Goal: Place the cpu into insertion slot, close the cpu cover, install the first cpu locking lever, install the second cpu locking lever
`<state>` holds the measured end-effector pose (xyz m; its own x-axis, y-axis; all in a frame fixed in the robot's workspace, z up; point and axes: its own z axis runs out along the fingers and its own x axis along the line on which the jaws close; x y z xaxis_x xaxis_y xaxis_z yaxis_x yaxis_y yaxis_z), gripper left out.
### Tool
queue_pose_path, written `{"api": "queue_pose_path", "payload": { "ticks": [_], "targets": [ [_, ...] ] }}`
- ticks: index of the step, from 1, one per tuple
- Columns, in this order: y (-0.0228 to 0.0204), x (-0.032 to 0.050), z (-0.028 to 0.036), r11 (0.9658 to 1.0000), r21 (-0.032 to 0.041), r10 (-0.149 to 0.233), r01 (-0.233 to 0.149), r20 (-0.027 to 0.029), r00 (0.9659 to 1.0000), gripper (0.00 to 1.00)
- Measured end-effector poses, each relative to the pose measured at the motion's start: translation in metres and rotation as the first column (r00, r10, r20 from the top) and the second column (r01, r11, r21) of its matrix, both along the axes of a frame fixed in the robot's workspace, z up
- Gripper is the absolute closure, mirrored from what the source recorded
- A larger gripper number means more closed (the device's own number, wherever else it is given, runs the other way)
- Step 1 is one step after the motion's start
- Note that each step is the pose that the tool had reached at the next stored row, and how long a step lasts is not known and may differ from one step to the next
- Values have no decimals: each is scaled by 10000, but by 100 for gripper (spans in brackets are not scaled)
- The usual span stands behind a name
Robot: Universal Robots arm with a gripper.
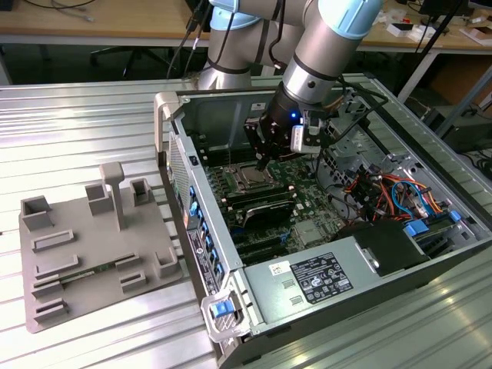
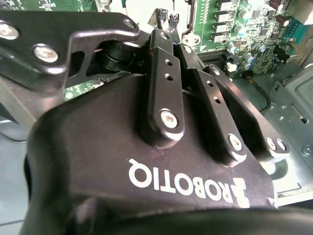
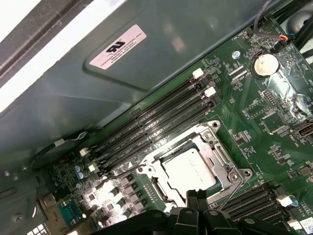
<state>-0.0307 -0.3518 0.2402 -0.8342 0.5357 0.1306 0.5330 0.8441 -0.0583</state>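
- The gripper (image 3: pixel 197 197) hangs just above one edge of the insertion slot (image 3: pixel 209 131). Its fingertips are drawn together, and nothing can be seen between them.
- The cpu (image 3: pixel 188 170) lies flat inside the slot. Its silvery top shows through the cut-out of the cpu cover (image 3: pixel 164 152), which looks folded down around it.
- A thin wire lever (image 3: pixel 231 193) runs along one side of the slot, just beside the fingertips. A second wire lever (image 3: pixel 120 172) juts out from the opposite side. I cannot tell whether either is latched.
- The cpu is probably light, stiff and fragile underneath, so it is best held by its rim.
- The cover should be rigid sheet metal, and the levers springy, best taken at their bent ends.
- Just beyond the slot lie the long black memory slots (image 3: pixel 156 122), with a coin battery (image 3: pixel 264 63) farther off.
- Well apart from the slot, outside the computer case (image 1: pixel 201 254), sits a grey fixture tray (image 1: pixel 84 231).
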Motion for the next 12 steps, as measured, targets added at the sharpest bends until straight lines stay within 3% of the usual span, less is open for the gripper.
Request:
{"api": "queue_pose_path", "payload": {
  "ticks": [12],
  "targets": [
    [0,0,0,9999,-1,151,-151,0,9999,89]
  ]
}}
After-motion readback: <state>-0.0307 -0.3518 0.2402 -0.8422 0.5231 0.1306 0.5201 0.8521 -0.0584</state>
